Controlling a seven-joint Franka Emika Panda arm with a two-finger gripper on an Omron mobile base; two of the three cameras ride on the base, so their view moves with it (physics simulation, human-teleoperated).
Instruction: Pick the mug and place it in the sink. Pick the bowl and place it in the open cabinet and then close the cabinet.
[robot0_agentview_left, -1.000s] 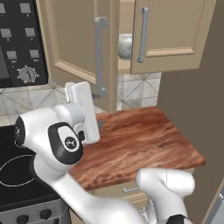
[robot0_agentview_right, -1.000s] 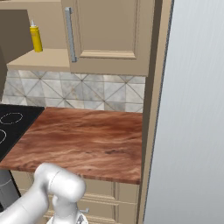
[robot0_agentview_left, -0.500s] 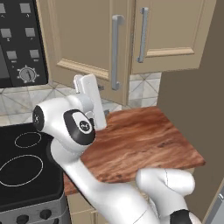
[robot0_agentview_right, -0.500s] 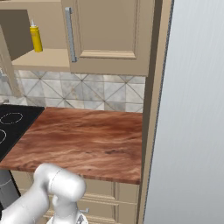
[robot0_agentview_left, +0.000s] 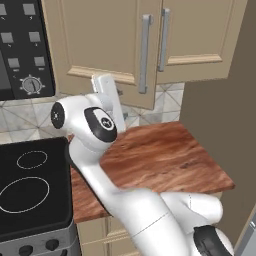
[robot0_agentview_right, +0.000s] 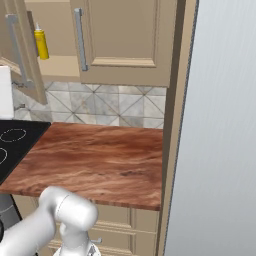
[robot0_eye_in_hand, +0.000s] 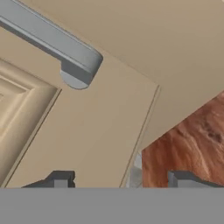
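Above the reddish wooden counter (robot0_agentview_left: 165, 155), the beige panelled wall cabinet (robot0_agentview_left: 200, 35) is still partly open: its left door (robot0_agentview_left: 105, 45), ajar a second ago, has swung partway shut, and the mottled bowl then visible inside is now hidden behind it. Against that door's lower corner, the gripper (robot0_eye_in_hand: 118, 178) stands spread, pinching nothing; a last push should finish the task.

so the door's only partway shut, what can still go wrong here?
1. The left cabinet door hangs partly open; backing off now may leave it unlatched.
2. The hand straddles the door's lower corner, so a further push may slip off the edge.
3. The arm sits close under the door and could snag.
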